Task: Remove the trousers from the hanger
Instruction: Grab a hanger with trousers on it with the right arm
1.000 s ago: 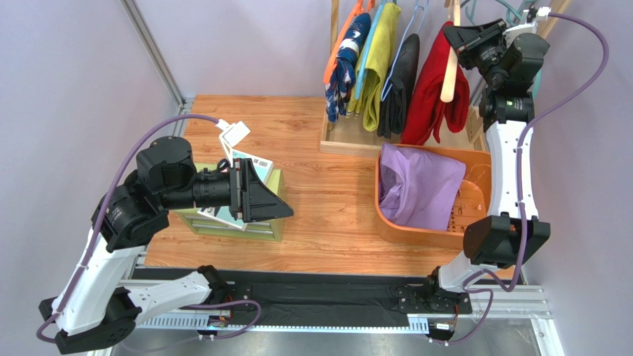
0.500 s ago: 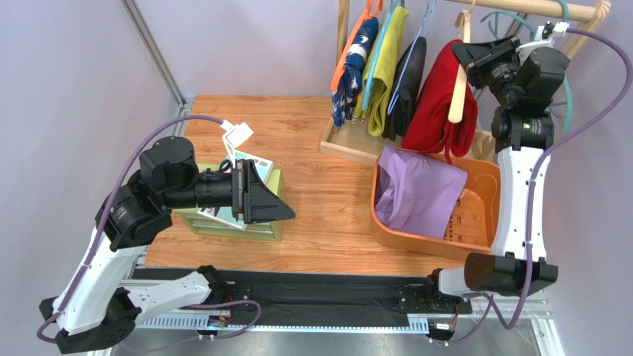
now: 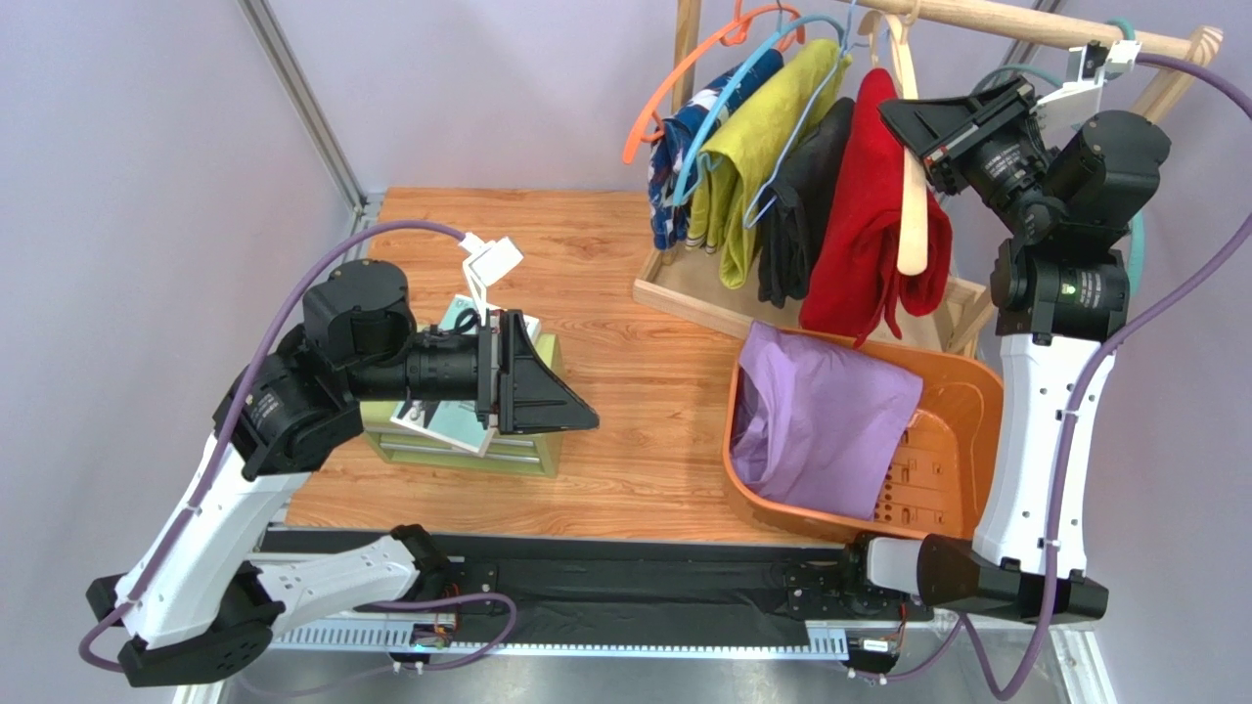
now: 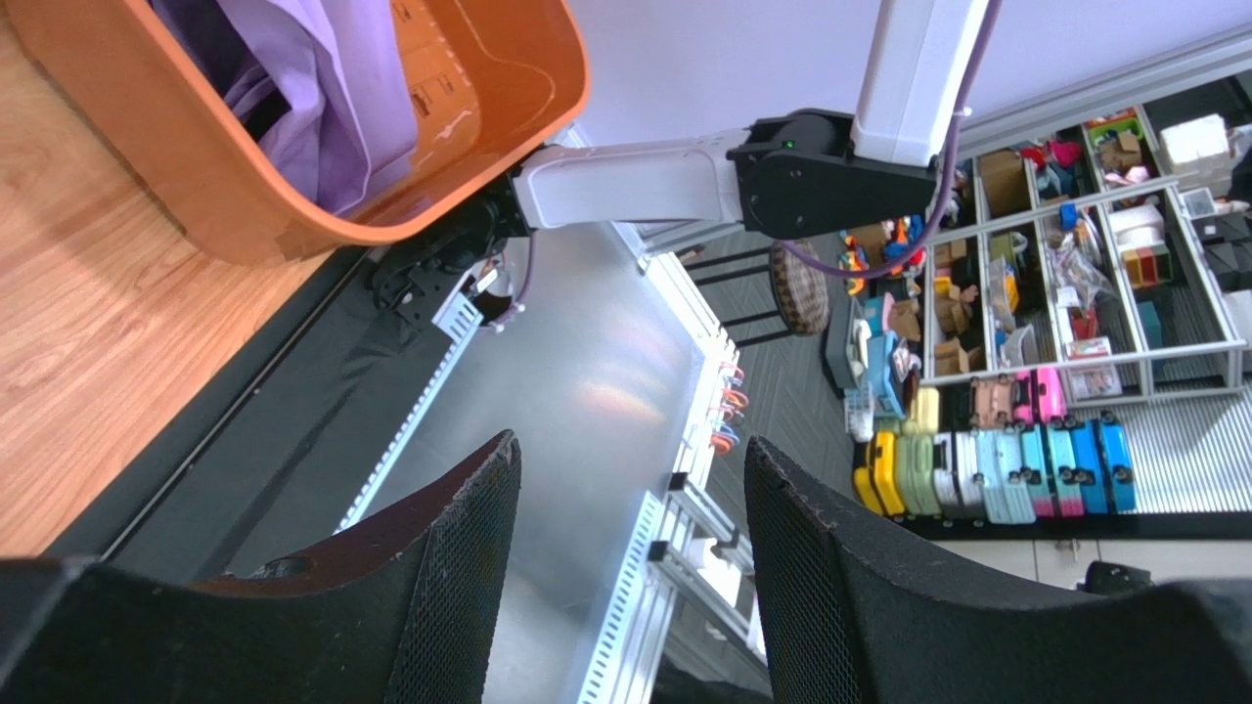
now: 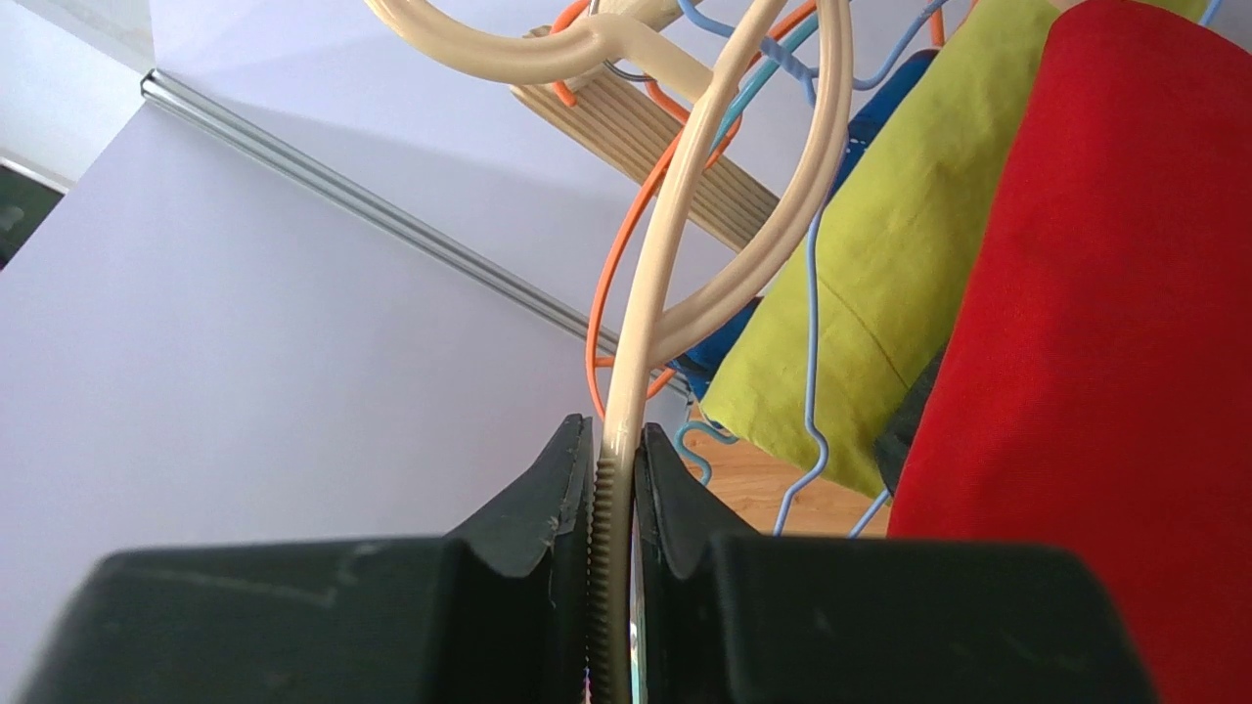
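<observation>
The navy white-patterned trousers, yellow-green trousers, black trousers and bright red trousers hang folded side by side from the wooden rail, while the lilac trousers lie crumpled in the orange basket on the desk.

The top view looks down from above the near side over the whole surface. The left wrist view faces right, sharing the orange basket; the right wrist view looks left, very near the cream hanger.
</observation>
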### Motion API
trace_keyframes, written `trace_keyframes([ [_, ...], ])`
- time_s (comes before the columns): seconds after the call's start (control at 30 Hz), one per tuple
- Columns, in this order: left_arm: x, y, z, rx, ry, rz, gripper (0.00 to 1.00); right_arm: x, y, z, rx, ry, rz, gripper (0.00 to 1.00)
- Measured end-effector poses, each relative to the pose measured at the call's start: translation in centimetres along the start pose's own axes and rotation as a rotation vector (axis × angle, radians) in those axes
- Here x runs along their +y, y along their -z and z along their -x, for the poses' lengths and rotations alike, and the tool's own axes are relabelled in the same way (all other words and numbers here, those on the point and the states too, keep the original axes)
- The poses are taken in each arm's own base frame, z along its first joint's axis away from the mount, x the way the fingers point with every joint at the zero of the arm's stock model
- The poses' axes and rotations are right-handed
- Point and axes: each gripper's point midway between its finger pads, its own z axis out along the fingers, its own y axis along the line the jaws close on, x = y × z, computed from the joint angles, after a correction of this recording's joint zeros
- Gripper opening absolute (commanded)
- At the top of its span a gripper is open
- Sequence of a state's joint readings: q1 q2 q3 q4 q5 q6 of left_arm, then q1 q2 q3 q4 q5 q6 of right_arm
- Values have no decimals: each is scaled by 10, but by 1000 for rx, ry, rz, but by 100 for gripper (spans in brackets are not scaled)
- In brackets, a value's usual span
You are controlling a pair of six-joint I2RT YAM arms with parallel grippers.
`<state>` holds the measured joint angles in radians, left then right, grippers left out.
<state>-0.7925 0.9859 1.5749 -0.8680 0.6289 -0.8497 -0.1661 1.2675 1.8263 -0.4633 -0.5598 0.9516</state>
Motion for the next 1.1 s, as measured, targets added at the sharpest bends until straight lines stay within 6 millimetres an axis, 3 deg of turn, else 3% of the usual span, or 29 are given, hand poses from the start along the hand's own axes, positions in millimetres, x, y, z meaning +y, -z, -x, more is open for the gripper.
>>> trace_keyframes([
  [0.13,0,4,-4,-7,-5,-5,63,-6,-2,-5,27,-1,-11,0],
  [0.3,-3,7,-5,-16,-14,-14,63,4,14,-10,48,12,-39,0],
  [0.6,-1,-5,1,11,-7,-27,63,49,83,-19,-19,67,-45,0],
  [0.8,0,-20,6,48,24,-45,63,60,131,-32,-89,94,-81,0],
  [0.93,-12,-22,12,45,30,-95,64,64,143,-41,-77,90,-79,0],
  [1.1,-43,-18,28,-4,17,-210,64,69,148,-56,1,73,-52,0],
])
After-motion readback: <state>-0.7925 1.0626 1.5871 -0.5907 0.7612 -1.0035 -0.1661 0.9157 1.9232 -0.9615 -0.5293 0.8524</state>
